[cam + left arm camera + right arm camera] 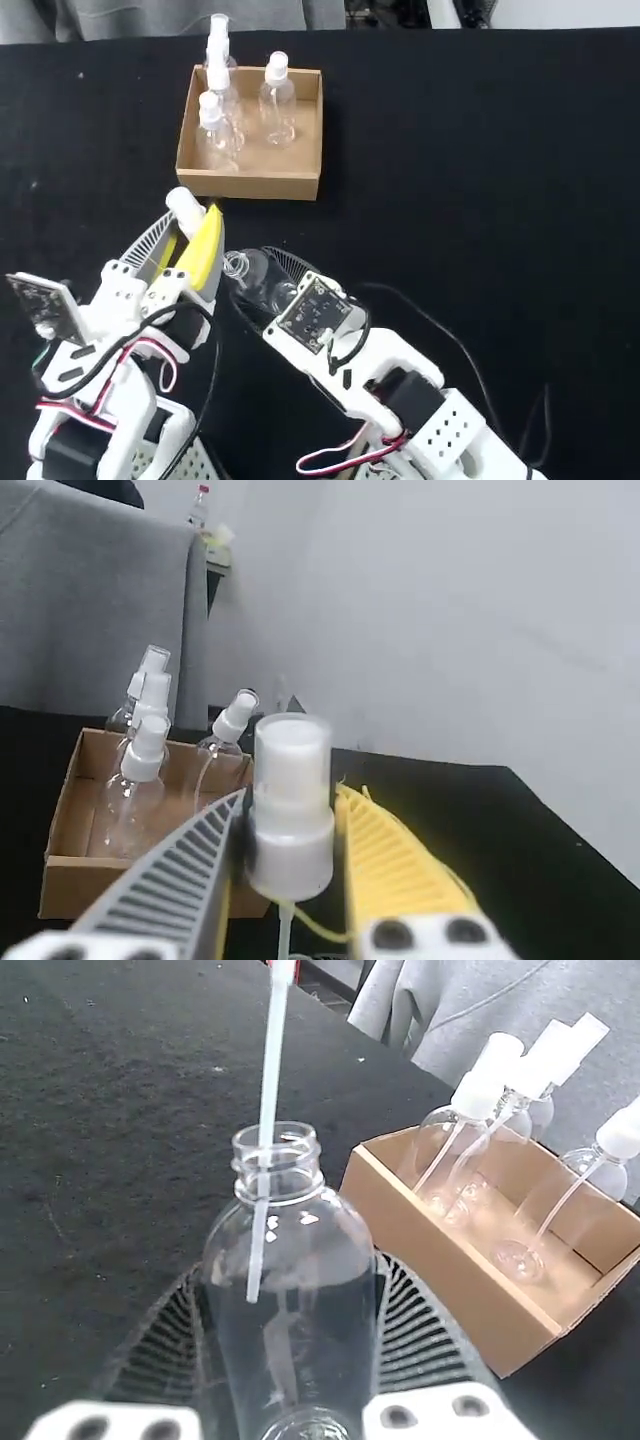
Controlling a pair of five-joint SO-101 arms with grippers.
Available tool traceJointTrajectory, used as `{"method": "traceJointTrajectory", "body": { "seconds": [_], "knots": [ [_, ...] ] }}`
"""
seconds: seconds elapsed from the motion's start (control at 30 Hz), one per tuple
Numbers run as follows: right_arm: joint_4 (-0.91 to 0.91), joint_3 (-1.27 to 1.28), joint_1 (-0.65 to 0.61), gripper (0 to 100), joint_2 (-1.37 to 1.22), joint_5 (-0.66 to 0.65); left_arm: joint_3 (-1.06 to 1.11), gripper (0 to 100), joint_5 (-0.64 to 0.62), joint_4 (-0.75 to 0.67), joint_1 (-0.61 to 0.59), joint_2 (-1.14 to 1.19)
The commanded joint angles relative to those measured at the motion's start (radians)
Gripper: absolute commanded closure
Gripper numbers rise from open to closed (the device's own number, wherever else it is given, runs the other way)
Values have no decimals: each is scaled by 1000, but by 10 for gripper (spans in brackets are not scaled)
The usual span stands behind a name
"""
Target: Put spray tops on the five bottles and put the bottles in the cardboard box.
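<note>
Left fingers (170, 880) pinch the spray top (292, 810) between them; right fingers (420, 1330) clasp the bottle (290, 1300).

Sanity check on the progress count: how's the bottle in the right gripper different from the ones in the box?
The held bottle has a bare, open neck; the boxed bottles each wear a white spray top. The held bottle is clamped in the right gripper over the table, outside the cardboard box; the boxed bottles stand inside it. The held bottle is tilted; the boxed bottles are upright. All are clear and similarly shaped.
</note>
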State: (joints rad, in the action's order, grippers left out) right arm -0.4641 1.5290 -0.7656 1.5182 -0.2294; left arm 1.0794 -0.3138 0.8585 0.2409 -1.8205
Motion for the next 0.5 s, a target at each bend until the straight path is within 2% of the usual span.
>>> {"method": "traceJointTrajectory", "body": {
  "seconds": [0.0,0.27,0.47],
  "knots": [
    [32,-12,20,985,33,0,5,970,11,-3,22,-2],
    [32,-12,23,986,33,0,24,967,11,3,28,-3],
    [89,-4,83,986,27,0,47,966,29,-3,28,-3]
  ]
}}
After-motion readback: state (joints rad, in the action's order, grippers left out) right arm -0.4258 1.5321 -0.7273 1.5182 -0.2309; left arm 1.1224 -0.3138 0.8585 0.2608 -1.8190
